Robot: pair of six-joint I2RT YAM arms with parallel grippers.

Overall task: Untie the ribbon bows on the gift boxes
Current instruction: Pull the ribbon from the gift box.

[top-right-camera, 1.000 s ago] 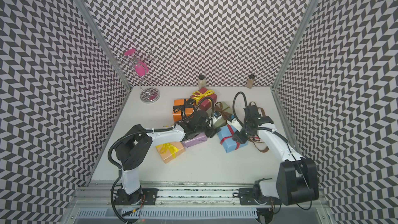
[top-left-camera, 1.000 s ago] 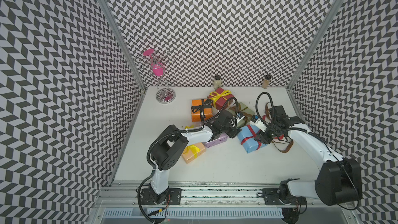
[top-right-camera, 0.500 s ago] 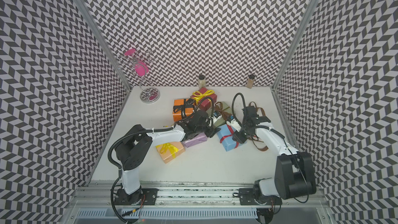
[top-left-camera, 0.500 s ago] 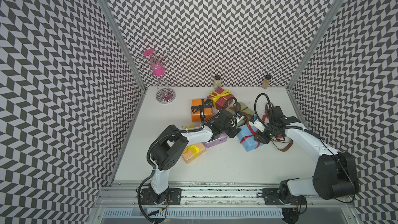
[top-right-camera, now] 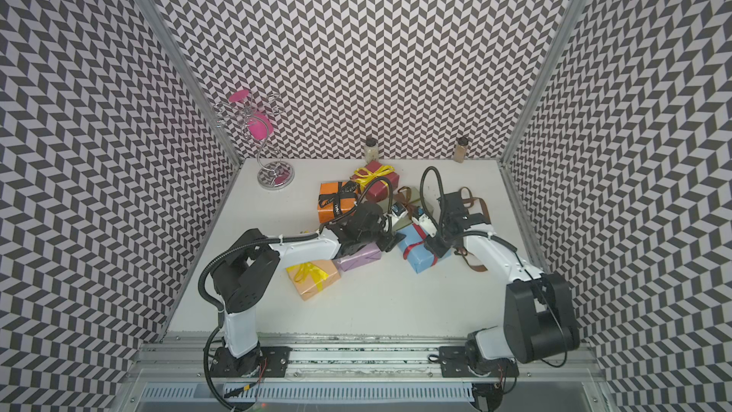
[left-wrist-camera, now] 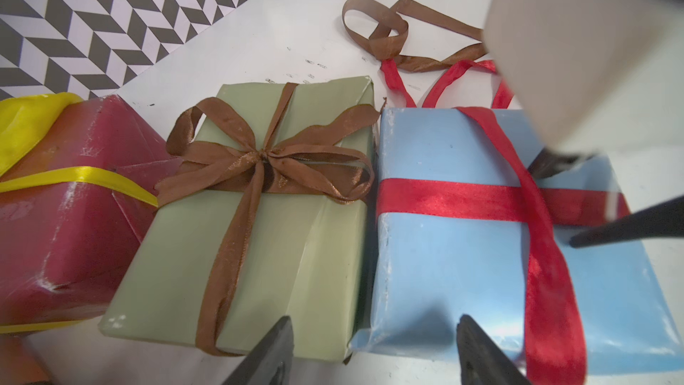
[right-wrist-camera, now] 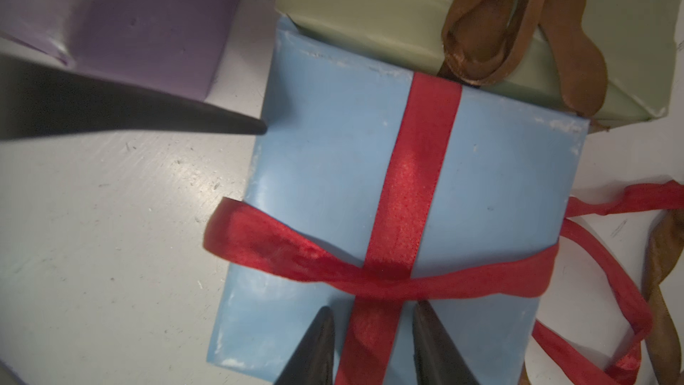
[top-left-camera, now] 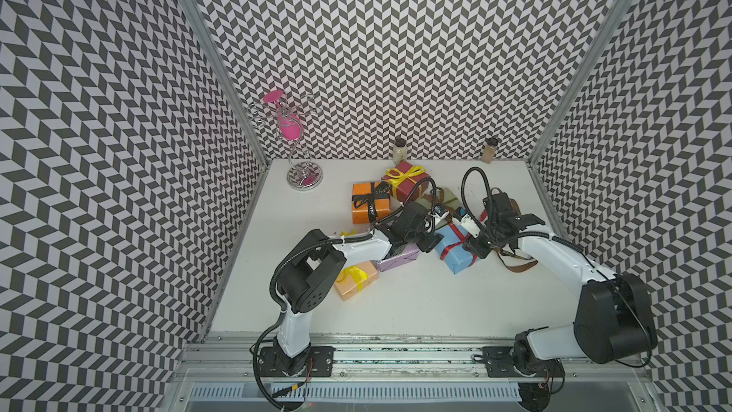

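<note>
The red ribbon (right-wrist-camera: 403,187) lies crossed on the blue box (right-wrist-camera: 325,164), directly beneath the right pincer (right-wrist-camera: 374,307). One band is straddled by the jaws, which have been drawn narrower than a second ago but are seen slightly clear of it, so nothing is held. The left pincer (left-wrist-camera: 374,322), unmoved, is held wide open and empty just beside it, over the seam between the blue box and the green box (left-wrist-camera: 288,246) on the tabletop (top-left-camera: 416,311).
</note>
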